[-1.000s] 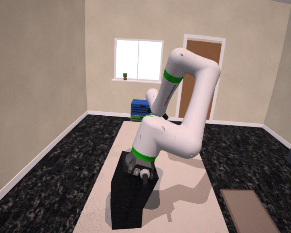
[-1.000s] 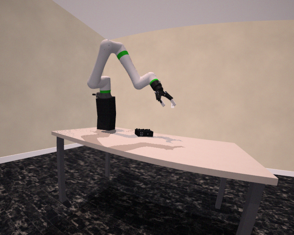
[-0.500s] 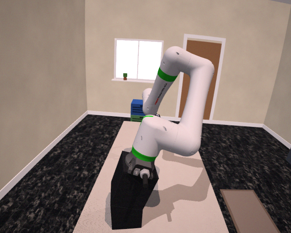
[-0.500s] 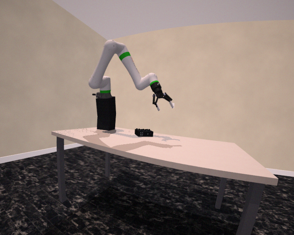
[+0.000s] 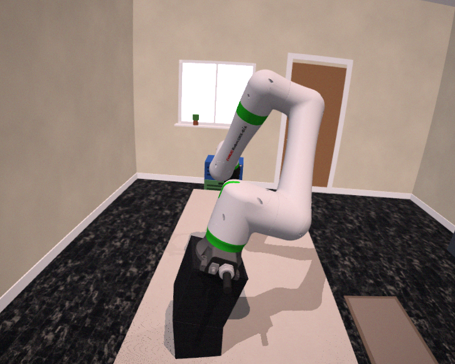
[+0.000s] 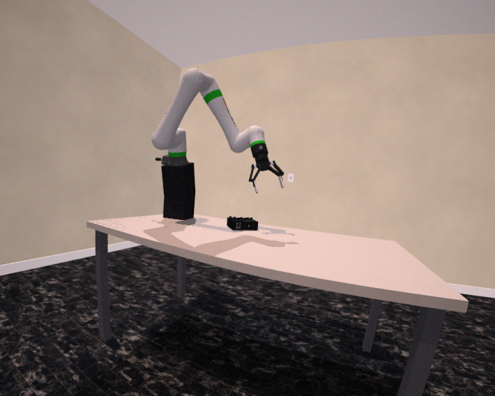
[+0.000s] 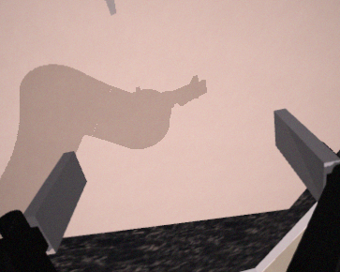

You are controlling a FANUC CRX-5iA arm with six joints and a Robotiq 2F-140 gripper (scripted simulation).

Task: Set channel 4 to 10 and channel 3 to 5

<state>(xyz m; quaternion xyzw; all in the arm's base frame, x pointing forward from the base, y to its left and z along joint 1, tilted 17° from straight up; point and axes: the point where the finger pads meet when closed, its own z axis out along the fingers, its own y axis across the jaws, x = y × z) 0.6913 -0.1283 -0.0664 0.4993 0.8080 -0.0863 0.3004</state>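
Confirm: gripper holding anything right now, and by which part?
Nothing held. The black two-finger gripper hangs open in the air above the small black lighting desk, not touching it.
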